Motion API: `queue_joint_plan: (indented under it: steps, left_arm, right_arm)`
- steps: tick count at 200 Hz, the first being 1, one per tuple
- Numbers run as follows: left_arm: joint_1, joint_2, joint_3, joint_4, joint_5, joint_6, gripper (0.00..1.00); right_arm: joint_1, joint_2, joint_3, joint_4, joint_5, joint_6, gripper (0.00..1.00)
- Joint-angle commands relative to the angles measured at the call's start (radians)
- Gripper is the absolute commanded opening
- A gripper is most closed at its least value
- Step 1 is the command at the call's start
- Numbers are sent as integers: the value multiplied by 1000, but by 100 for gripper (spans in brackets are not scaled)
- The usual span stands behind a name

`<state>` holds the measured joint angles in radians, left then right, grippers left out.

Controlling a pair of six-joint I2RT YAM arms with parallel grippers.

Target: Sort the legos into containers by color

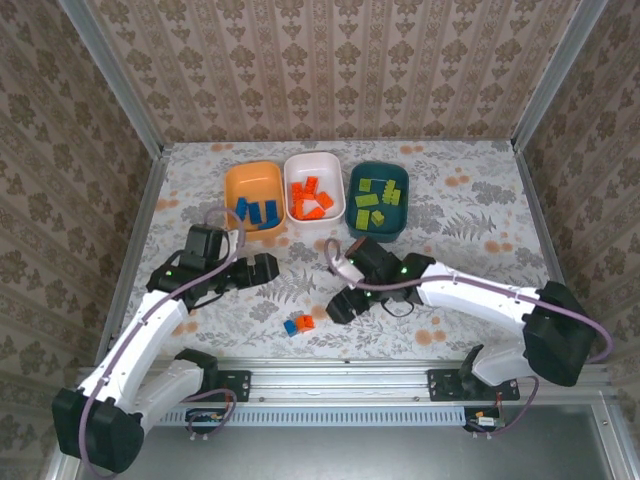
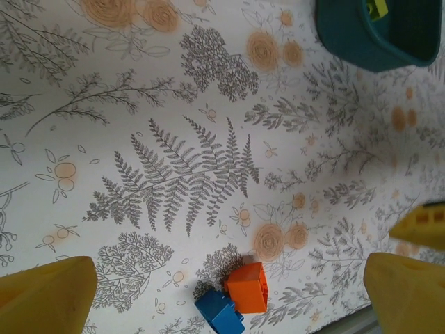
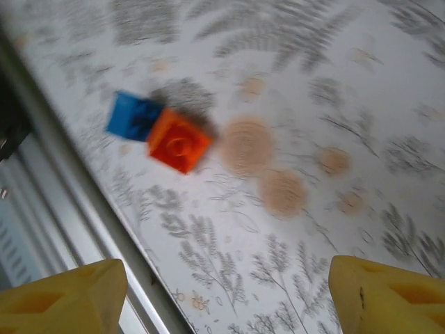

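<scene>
From above, the right arm point(image 1: 480, 292) stretches low over the counter point(image 1: 470, 200) toward 9 o'clock. The right end effector point(image 1: 340, 306) is spread and empty, with the orange brick point(image 1: 305, 321) and blue brick point(image 1: 290, 327) touching at its 8 o'clock. The left end effector point(image 1: 262, 268) gapes, the bricks at its 5 o'clock.

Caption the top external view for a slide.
Sorted legos sit in the orange tub, white tub and teal tub; a blue brick and orange brick lie unsorted on the table.
</scene>
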<state>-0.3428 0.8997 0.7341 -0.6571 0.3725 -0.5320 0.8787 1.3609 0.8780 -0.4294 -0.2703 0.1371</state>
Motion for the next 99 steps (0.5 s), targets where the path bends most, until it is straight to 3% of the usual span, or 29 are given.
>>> queue_joint_plan:
  steps: [1,20,34,67,99]
  left_arm:
    - [28,-31,-16,2,55,-29,100]
    - [33,-52,-24,-4,58,-31,100]
    - [36,-65,-31,-13,59,-30,100]
    - [51,-82,-53,-15,74,-26,100]
    - [63,-83,-56,-17,78,-19,100]
  right_arm:
    - [25,-79,-103,198,-83,-331,80]
    - [29,-124,-198,281,-239,-620,86]
    - [23,-109,-207,317,-236,-672,88]
    - [23,23,-122,222,-297,-844,86]
    - [33,144,-83,287,-302,-878,85]
